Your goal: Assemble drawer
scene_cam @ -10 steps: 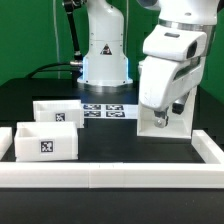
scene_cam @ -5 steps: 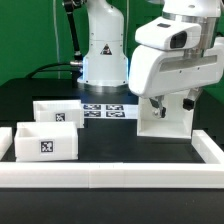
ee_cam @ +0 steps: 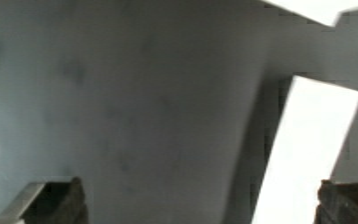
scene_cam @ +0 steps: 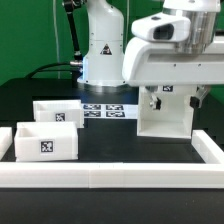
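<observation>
White plastic casing stands upright on the black table at the exterior view's right. The gripper hangs in front of it with jaws spread wide and holding nothing. The wrist view shows both dark fingertips far apart, with only dark table and a bright white strip ahead of them; I take the strip for an edge of the casing but cannot be sure. The two trays sit well apart from the casing at the exterior view's left, the far tray behind the near tray. The marker board lies flat between the far tray and the casing. The main risk, as I judge it, is a bad descent. The casing is tall and probably light, so a fingertip landing on a wall's rim rather than straddling it could tip it or shove it toward the low border wall at the near edge. An off-centre grasp on a thin wall could also let the casing swing or slip when lifted. The bulky hand hides the casing's top in the exterior view, so how the fingers line up with the walls cannot be told. If the casing twists, a tray slid in later would likely jam.
</observation>
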You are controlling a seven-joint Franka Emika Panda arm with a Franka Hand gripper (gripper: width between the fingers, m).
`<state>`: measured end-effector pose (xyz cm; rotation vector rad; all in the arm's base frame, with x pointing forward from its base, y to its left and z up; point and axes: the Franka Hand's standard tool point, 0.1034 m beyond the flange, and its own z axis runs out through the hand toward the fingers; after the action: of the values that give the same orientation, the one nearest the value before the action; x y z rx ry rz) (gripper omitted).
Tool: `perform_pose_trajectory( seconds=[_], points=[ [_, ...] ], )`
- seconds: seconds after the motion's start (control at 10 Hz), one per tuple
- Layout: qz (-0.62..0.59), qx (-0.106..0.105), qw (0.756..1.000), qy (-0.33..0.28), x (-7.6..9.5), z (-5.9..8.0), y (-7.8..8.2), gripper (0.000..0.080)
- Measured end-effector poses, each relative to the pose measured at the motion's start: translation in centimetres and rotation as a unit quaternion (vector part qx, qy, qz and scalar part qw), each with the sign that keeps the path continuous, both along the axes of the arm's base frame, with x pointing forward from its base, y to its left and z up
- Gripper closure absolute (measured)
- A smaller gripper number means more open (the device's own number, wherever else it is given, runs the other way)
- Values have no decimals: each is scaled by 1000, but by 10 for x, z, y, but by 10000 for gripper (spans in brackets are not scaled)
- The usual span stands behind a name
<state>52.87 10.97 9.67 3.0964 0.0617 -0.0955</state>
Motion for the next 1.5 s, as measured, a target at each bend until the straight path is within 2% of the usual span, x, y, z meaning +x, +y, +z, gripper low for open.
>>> perform_pose_trajectory(
  seconds=[0.2, 0.3, 0.4, 0.9, 1.1, 1.4, 1.5],
  points=[
    [-22, 4, 1000, -9, -10, 19, 4, 150],
    [-28, 4, 1000, -10, -20, 25, 4, 150],
    [-24, 3, 1000, -9, -29, 28, 5, 150],
    [-34, 2, 999, -7, -29, 27, 6, 150],
    [-82, -9, 997, -5, -48, 47, 19, 150],
    [-81, -5, 997, -8, -77, 50, 23, 150],
    [-82, -2, 997, -13, -88, 44, 28, 150]
  ],
)
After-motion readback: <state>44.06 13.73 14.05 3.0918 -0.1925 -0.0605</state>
